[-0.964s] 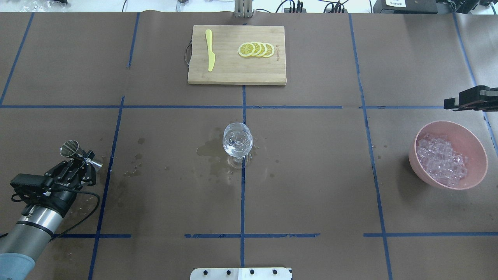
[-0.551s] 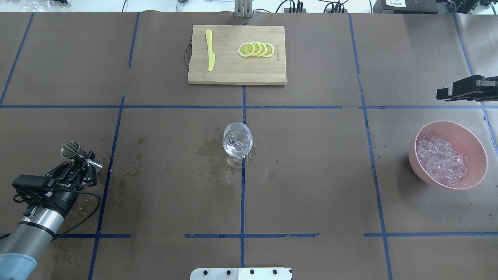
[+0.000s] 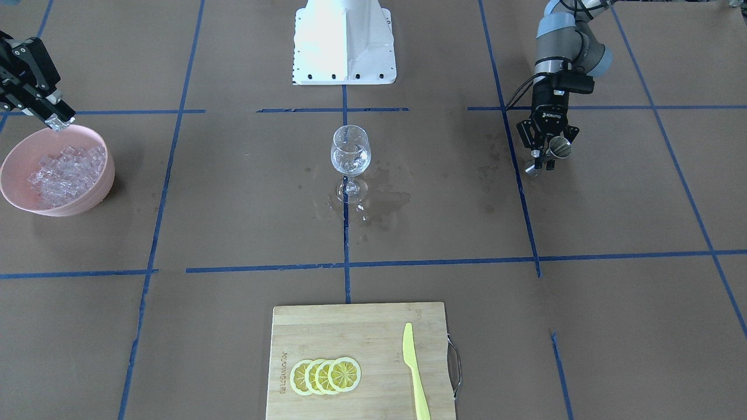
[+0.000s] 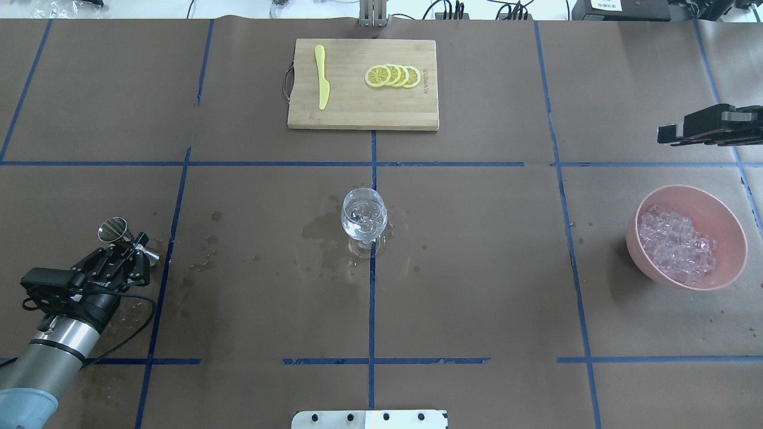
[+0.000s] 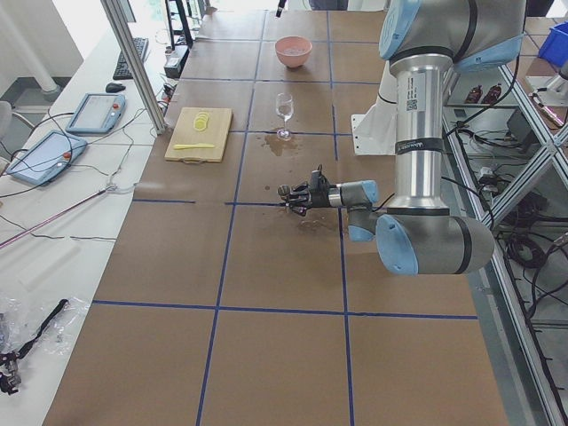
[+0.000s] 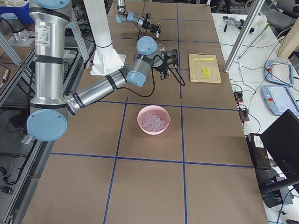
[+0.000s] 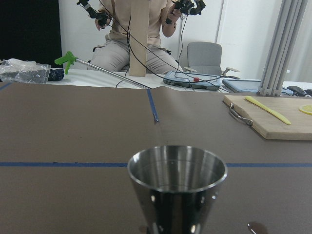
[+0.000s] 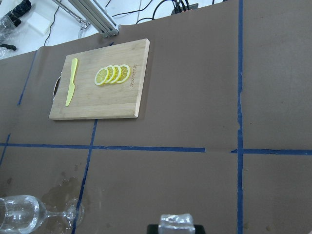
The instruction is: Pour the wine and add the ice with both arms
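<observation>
A stemmed wine glass [image 4: 363, 217] with a little clear wine stands at the table's centre; it also shows in the front view [image 3: 350, 153] and the right wrist view [image 8: 19, 214]. My left gripper [image 4: 128, 245] is shut on a metal jigger [image 4: 113, 230] low over the near left of the table; its cup fills the left wrist view [image 7: 177, 187]. My right gripper [image 3: 57, 121] is shut on an ice cube [image 8: 178, 221], just beyond the pink bowl [image 4: 633, 241] of ice [image 4: 676, 244], at the far right.
A wooden cutting board [image 4: 362, 116] with lemon slices [image 4: 393, 76] and a yellow knife [image 4: 322, 77] lies at the far middle. Wet stains [image 4: 322, 229] mark the brown paper by the glass. The white pedestal [image 3: 344, 41] stands at the robot's side.
My right gripper has moved leftward and farther from the robot in the overhead view, away from the bowl. My left gripper with the jigger has hardly moved.
</observation>
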Tool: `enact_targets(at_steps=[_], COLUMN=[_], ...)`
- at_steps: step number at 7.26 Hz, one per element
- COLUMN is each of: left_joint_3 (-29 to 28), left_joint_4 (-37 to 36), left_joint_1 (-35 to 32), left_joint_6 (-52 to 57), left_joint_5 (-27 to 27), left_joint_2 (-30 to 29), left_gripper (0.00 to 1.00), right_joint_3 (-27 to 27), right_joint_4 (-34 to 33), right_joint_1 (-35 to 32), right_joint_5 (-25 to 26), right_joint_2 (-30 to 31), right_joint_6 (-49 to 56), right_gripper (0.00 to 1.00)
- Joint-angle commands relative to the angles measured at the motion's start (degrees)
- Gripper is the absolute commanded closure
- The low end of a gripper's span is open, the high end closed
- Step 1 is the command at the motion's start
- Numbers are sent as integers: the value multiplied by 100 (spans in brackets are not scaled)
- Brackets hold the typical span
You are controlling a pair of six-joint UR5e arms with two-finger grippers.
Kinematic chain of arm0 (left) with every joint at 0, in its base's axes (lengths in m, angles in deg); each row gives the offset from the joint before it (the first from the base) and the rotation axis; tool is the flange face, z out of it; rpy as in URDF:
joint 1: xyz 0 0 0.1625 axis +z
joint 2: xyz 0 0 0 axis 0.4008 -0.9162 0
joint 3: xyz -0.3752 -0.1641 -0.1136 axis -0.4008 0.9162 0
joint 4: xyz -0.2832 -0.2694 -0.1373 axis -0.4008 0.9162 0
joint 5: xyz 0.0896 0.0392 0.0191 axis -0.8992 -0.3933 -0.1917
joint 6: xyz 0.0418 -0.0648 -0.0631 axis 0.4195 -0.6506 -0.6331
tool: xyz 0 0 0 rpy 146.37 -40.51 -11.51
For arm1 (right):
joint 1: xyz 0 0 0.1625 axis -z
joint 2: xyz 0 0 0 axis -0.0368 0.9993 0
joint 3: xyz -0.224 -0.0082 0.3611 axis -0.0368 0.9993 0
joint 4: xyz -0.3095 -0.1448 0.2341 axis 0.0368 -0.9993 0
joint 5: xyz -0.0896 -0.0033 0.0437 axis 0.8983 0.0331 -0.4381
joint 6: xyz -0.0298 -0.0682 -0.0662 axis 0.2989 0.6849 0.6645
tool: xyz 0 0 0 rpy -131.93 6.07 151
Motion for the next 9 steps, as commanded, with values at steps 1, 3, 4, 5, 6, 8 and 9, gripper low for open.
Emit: enact_targets(at_steps=[1,3,4,5,6,8,9], left_joint_3=[1,1,19,45,132,317,405], left_joint_4=[2,-7,-7,-7,2,-15,-50], left_joint_1=[0,0,0,-9,-17,-35,-35], left_joint_6=[12,55,99,169,240,258,258], left_joint_5=[0,0,9,52,244,684,842], left_joint_2=[-9,-1,-1,8,26,227,341], left_gripper=[43,22,0,0,0,0,0], right_joint_3=[3,3,12,29,29,38,64], right_joint_4=[0,-9,-17,-35,-44,-70,-79], right_joint_1=[0,44,157,280,377,509,597], right_joint_5=[-71,-97,-89,-54,-27,0,-1], right_joint_2=[-109,-249,-494,-714,-794,-935,-1040], right_joint_6=[-81,-98,-350,-640,-713,-740,-801], right_gripper=[100,100,100,100,100,100,100])
